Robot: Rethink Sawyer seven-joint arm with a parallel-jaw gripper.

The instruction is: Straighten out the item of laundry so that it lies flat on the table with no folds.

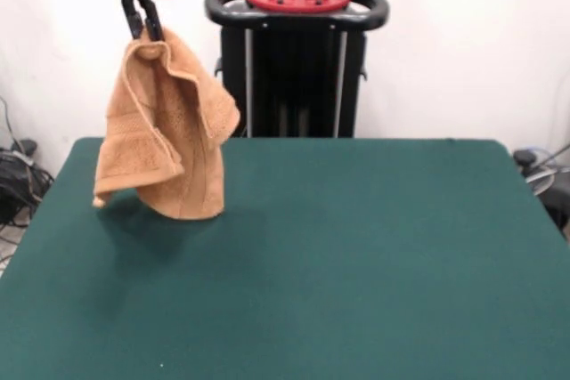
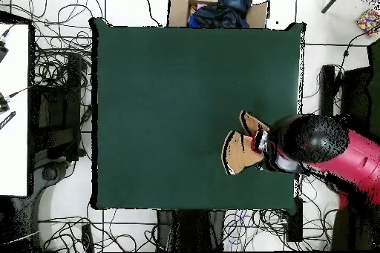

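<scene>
A cardboard box sits on the floor just past the far edge of the table in the overhead view, its flaps open, with dark blue fabric bundled inside.

The towel is orange-tan terry, thick and nubby, with a woven band showing across its lower part. It hangs in loose vertical folds, bunched at the top and flaring wider below, one corner drooping to the left. The gripper has its two black fingers pinched together on the towel's top edge, so the cloth dangles beneath it. The lowest fold hangs right at the tabletop; whether it touches cannot be told. In the front view the towel is at the far left of the tabletop. From overhead only two small tan patches of it show beside the red and black arm, near the table's right edge.

The tabletop is a large rectangle covered in dark green felt-like cloth, smooth and matte, with a faint shadow under the towel.

Around it the room has a white wall behind the black pedestal with its red collar. The light floor is strewn with tangled black cables on several sides of the table. A white surface stands at the left edge of the overhead view.
</scene>
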